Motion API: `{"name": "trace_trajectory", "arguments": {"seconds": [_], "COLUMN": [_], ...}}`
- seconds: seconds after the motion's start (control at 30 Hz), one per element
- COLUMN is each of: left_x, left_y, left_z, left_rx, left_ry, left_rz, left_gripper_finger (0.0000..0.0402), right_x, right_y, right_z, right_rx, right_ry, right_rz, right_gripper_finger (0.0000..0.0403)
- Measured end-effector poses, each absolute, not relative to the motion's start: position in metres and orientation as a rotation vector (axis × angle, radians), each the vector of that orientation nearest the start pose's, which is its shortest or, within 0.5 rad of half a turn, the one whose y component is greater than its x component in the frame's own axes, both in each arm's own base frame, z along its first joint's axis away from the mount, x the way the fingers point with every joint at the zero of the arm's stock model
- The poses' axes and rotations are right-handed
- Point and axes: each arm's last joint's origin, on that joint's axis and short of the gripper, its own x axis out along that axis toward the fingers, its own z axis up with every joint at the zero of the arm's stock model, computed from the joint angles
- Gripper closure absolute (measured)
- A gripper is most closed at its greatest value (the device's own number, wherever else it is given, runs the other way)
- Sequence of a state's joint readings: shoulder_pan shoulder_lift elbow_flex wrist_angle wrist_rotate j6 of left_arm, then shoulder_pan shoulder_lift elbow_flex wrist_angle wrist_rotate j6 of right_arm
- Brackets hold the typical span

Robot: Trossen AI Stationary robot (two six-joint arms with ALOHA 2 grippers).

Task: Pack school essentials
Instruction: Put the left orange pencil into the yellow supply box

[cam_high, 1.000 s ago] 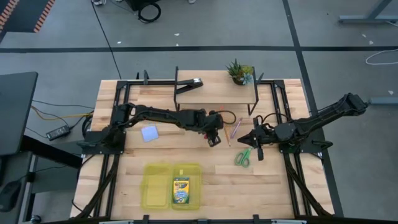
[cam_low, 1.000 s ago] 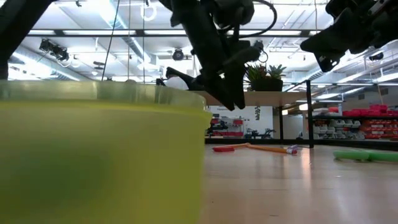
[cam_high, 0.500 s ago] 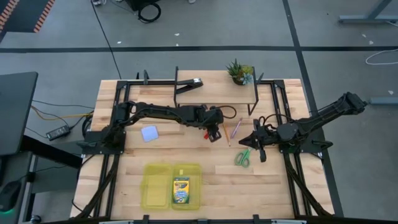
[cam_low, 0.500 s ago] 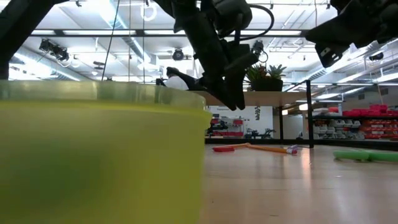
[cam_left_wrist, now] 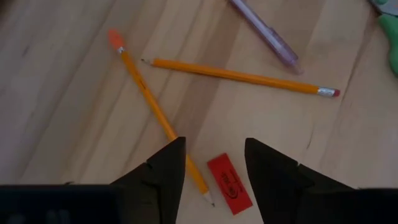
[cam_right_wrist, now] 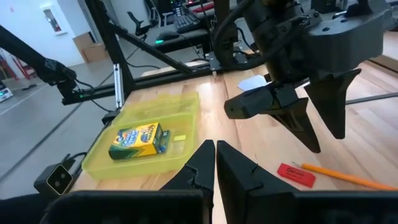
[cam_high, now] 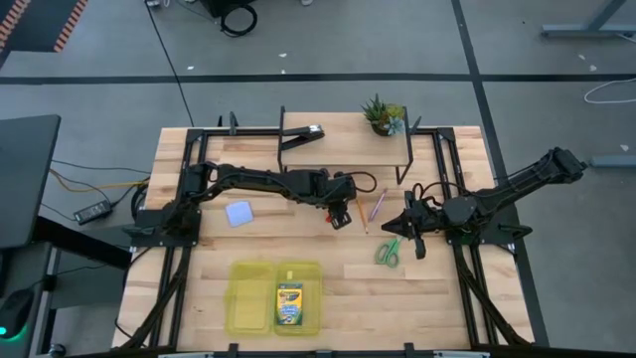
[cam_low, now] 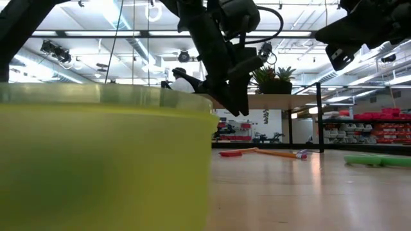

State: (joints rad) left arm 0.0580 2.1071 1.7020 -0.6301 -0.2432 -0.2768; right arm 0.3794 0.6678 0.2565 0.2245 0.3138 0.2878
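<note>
High view, left to right on the wooden table (cam_high: 199, 288): a pale bluish-white block (cam_high: 238, 213) lies beside the left arm. Toward the table's front edge sits a translucent yellow bin (cam_high: 248, 296), with a yellow-green crayon box (cam_high: 289, 304) in its right half. At mid-table the left gripper (cam_high: 341, 215) hovers with its jaws spread and nothing between them, above a short red piece (cam_left_wrist: 229, 183), probably an eraser, and two orange pencils (cam_left_wrist: 239, 76) lying at an angle to each other. A pink-purple pencil (cam_high: 378, 204) lies just right of these. Green-handled scissors (cam_high: 388, 252) rest near the right gripper (cam_high: 411, 239), whose jaws are pressed together, empty. A small potted plant (cam_high: 383, 115) stands on a shelf at the back.
</note>
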Motion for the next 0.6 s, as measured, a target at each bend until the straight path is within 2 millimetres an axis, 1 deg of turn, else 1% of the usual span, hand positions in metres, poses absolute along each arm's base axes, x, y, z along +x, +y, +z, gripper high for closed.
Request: {"name": "trace_trajectory", "arguments": {"seconds": [0.1,0.2,0.43,0.53,0.6], "left_x": [0.452,0.459,0.467,0.467,0.468], "left_y": [0.035,0.041,0.062,0.071,0.075], "left_z": [0.207,0.201,0.167,0.157,0.154], "left_rx": [-0.158,-0.174,-0.229,-0.241,-0.243], "left_ry": [0.976,0.942,0.956,0.972,0.97], "left_rz": [0.418,0.429,0.488,0.516,0.528], "left_gripper_finger": [0.0225,0.0229,0.0228,0.0231,0.0236], "right_x": [0.147,0.147,0.149,0.151,0.151], "right_y": [0.049,0.049,0.051,0.051,0.051], "right_z": [0.206,0.206,0.202,0.2,0.199], "right_rx": [0.223,0.221,0.194,0.179,0.175], "right_ry": [0.184,0.186,0.217,0.227,0.233], "right_rz": [0.039,0.039,0.041,0.04,0.04], "right_gripper_finger": [0.038,0.038,0.038,0.038,0.038]}}
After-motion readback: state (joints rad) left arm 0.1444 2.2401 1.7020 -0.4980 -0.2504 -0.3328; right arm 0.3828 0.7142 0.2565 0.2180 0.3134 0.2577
